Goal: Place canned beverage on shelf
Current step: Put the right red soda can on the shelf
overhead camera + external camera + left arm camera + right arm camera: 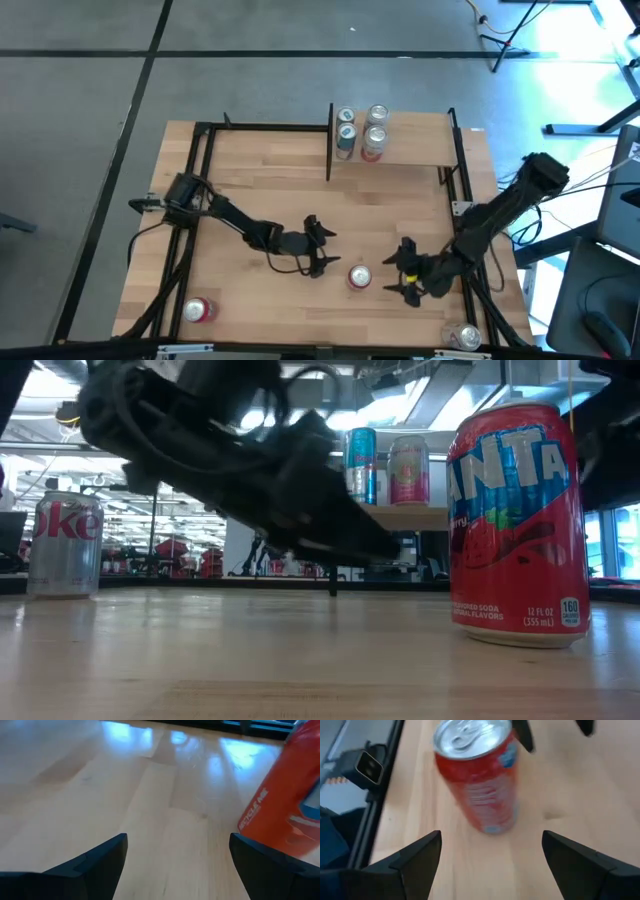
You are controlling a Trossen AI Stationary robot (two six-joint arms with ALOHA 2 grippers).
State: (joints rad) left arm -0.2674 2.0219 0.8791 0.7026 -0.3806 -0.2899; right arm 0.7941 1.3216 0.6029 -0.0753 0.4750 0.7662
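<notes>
High view: the red Fanta can stands upright near the desk's front edge, between my left gripper and my right gripper, touching neither.
Left gripper: fingers spread and empty, low over the desk; in the left wrist view the can sits off to one side of the gap, not between the fingers.
Right gripper: fingers spread and empty; in the right wrist view the can stands ahead of the gap, roughly centred.
Shelf: at the desk's back edge, right of centre, well apart from the can; not yet reached.
Risk, tipping: I judge that a finger striking the can's side, rather than straddling it, would knock it over and send it rolling toward the front edge.
Risk, collision: both my grippers crowd the same can; closing in together could make them clash.
Risk, placing: four cans already fill the shelf's left end, so a careless set-down could topple them.
Surroundings: a silver Coke can stands near the front-left corner; a silver can stands at the front-right corner.
</notes>
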